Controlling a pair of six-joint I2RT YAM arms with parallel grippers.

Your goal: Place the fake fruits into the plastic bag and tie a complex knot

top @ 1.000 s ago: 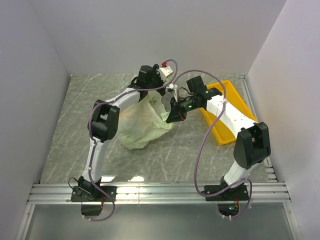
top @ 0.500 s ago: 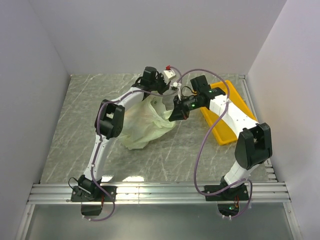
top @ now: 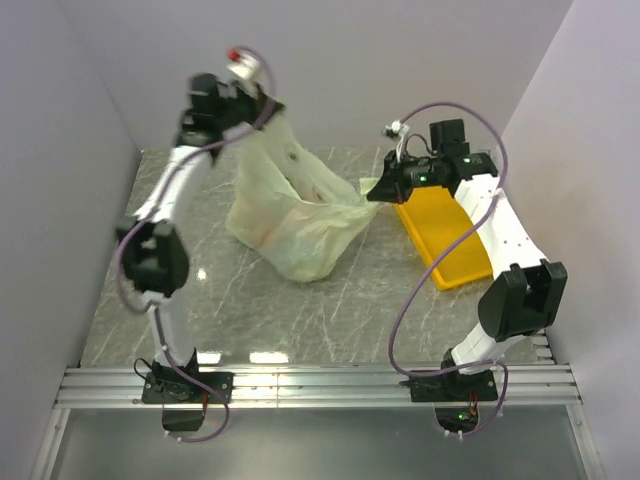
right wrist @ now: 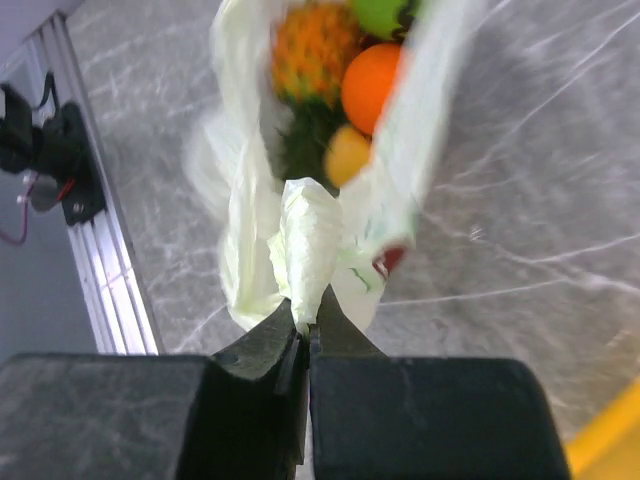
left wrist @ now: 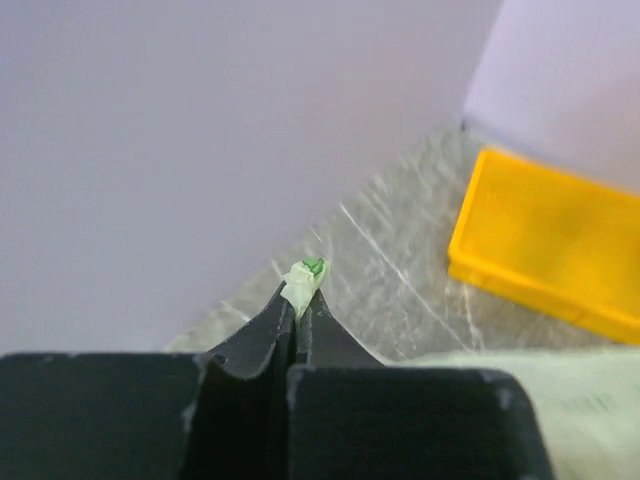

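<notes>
Over the table (top: 380,300), left claw (left wrist: 298,292) and right claw (right wrist: 305,322) each pinch the plastic bag (top: 300,230)

One plastic bag (top: 295,215); four fake fruits (right wrist: 370,85) visible inside it: orange, green, yellow, pineapple-like. One yellow tray (top: 445,235) beside the bag.
</notes>
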